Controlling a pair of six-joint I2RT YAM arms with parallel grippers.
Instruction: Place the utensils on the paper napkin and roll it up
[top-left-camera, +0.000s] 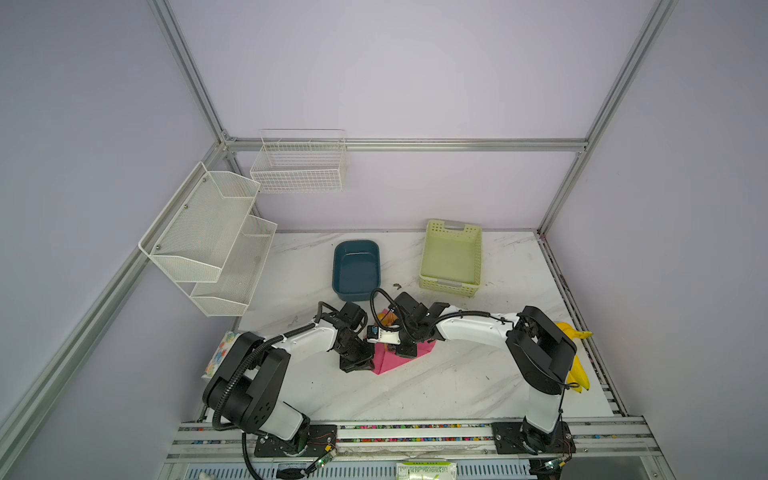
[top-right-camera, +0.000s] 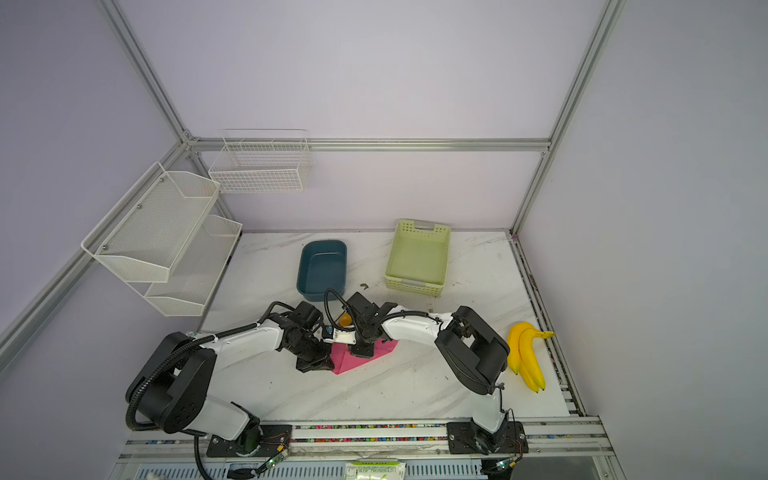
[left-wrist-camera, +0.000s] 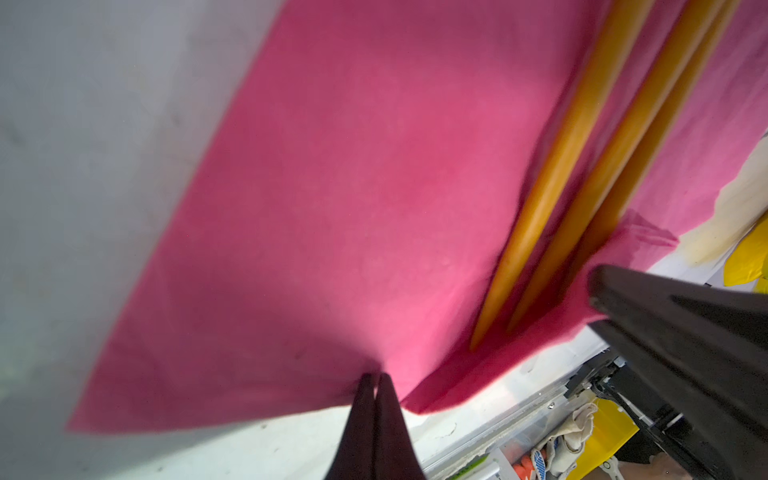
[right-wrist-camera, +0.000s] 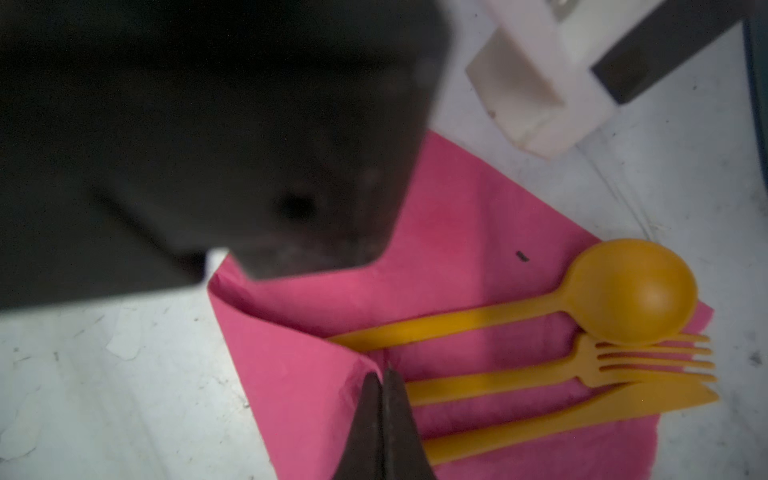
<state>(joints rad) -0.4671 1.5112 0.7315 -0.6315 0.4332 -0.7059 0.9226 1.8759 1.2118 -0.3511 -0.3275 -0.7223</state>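
One blue tub (top-left-camera: 356, 266) beyond paper napkin (top-left-camera: 388, 362)

Hidden, cropped, blurry bits
Top views: L arm (top-left-camera: 307, 336) & R arm (top-left-camera: 469, 332) cover most of napkin (top-left-camera: 390, 363); utensils (top-right-camera: 345, 320) show only as orange speck, types n/a. In a top view floral packet (top-left-camera: 218, 353) & bananas (top-left-camera: 581, 374) part-hidden behind arms. R wrist view: utensil handle ends tucked under napkin fold; dark blur (right-wrist-camera: 208, 145) fills much of frame. L wrist view: utensils cropped at edge, soft focus.
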